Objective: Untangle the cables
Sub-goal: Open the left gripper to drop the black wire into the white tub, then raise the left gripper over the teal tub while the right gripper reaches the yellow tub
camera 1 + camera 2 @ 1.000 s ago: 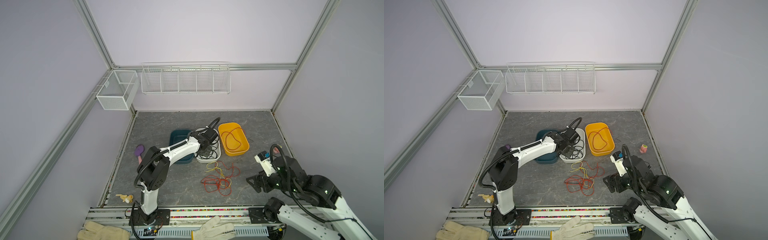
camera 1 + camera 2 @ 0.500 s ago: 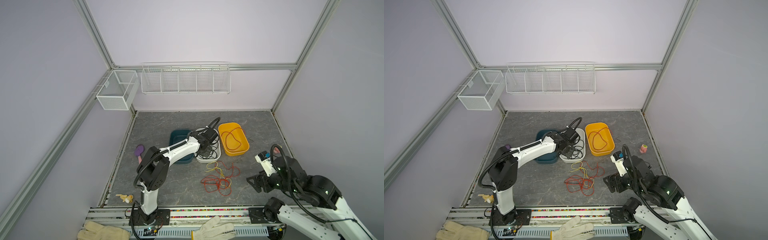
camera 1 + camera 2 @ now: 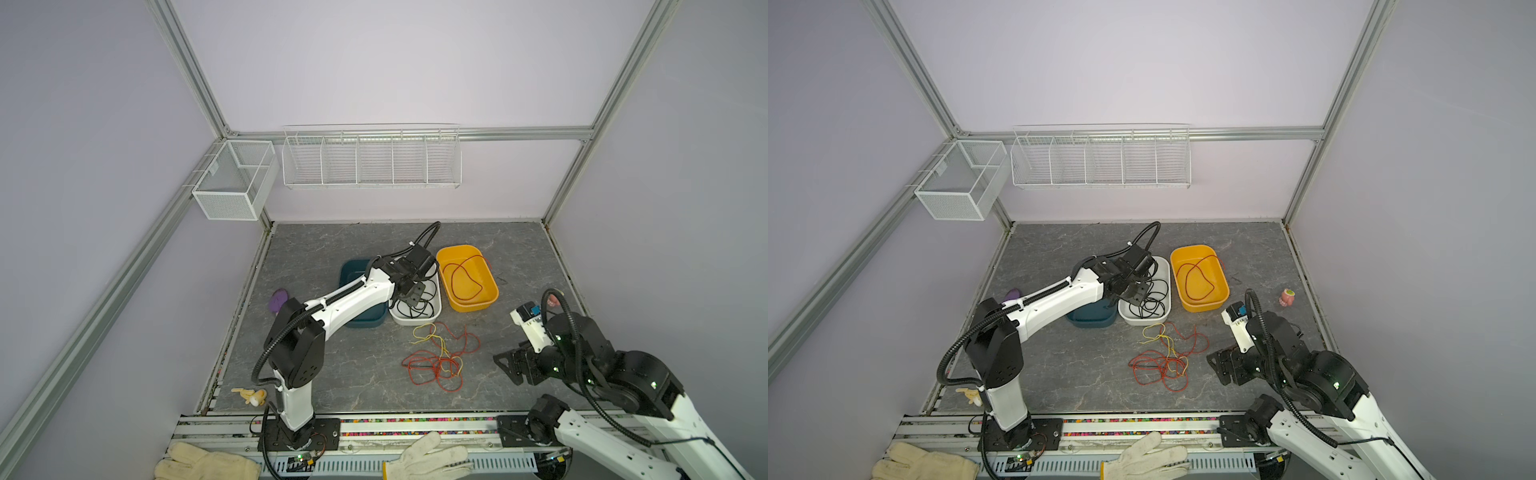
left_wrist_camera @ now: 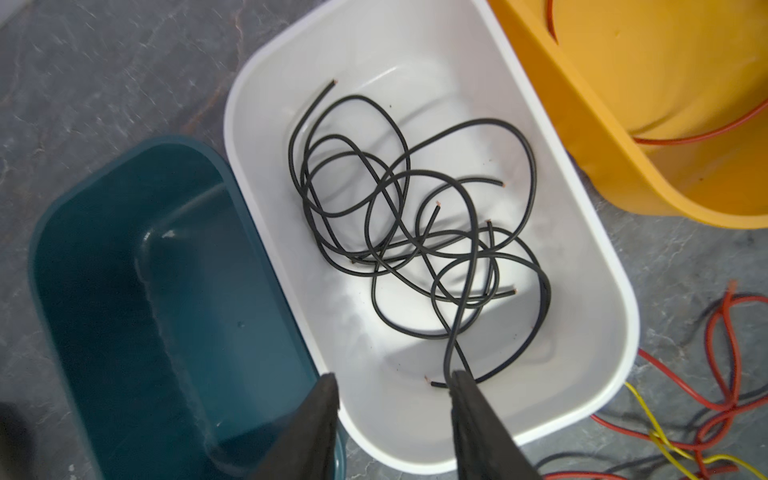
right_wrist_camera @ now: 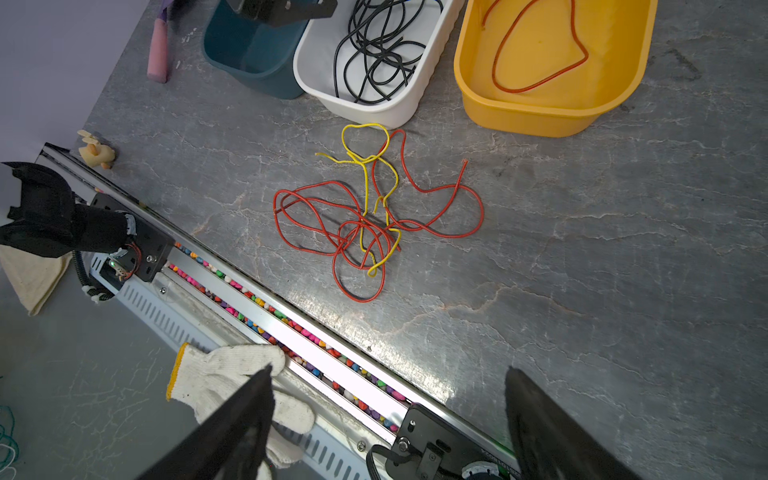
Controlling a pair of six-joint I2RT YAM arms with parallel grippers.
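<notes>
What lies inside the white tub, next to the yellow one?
Only black cables, in loose overlapping loops, lie in the white tub. In both top views the left tool covers part of it.

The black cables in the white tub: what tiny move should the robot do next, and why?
Probably lift the left end effector up, clear of the white tub. Its jaws stand apart, the black cables lie inside, one strand seems to lean on a finger, and the red and yellow tangle lies knotted outside.

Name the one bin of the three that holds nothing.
The teal bin: it is empty. The white bin beside it holds black cables; the yellow bin holds a red cable.
</notes>
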